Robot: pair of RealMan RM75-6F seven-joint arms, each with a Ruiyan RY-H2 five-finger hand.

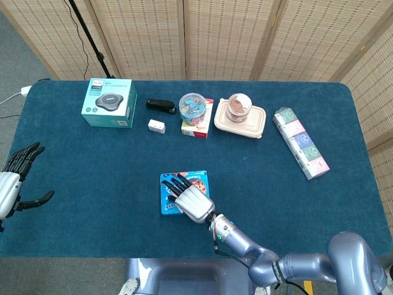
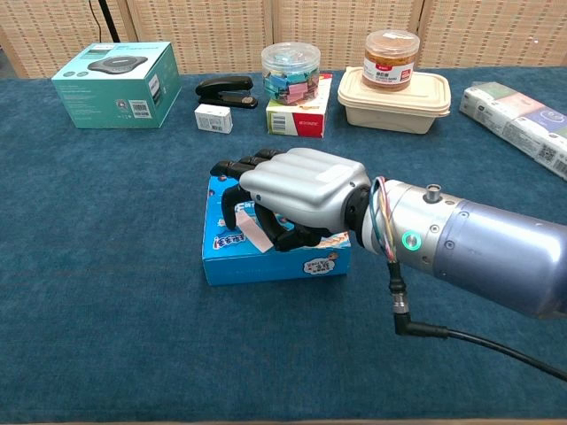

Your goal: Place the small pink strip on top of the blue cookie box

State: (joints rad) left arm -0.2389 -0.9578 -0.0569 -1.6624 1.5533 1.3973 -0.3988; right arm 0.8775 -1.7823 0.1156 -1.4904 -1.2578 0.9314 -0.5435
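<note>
Silver metal fingers with black tips curl downward from the right hand [image 2: 297, 197], which sits in the middle of the chest view directly over the flat blue cardboard cookie box [image 2: 266, 252]; the head view shows that hand [image 1: 191, 200] low and centre in the frame, covering the lower right part of the box [image 1: 172, 184]. Under the curled fingers, the small pink strip [image 2: 254, 232] lies slanted on the box's printed top, close against the fingertips; whether they pinch it or merely touch it cannot be told from either picture. The box itself rests flat on the dark blue cloth-covered table [image 1: 92, 160]. At the far left edge of the head view the left hand [image 1: 17, 181] hangs over the table's side with its fingers spread apart and nothing in them. Along the upper part of the frame a row of other goods stands well apart from the box: a teal cardboard carton printed with a round speaker [image 1: 109, 102], a black stapler [image 1: 161, 106], a little white box [image 1: 156, 126], a clear round tub of coloured clips [image 1: 194, 106] set on a red-and-white packet [image 1: 205, 126], a brown-lidded jar [image 1: 238, 107] on a beige lidded food container [image 1: 258, 123], and, toward the right, a long plastic-wrapped pack of tissues [image 1: 301, 142].
</note>
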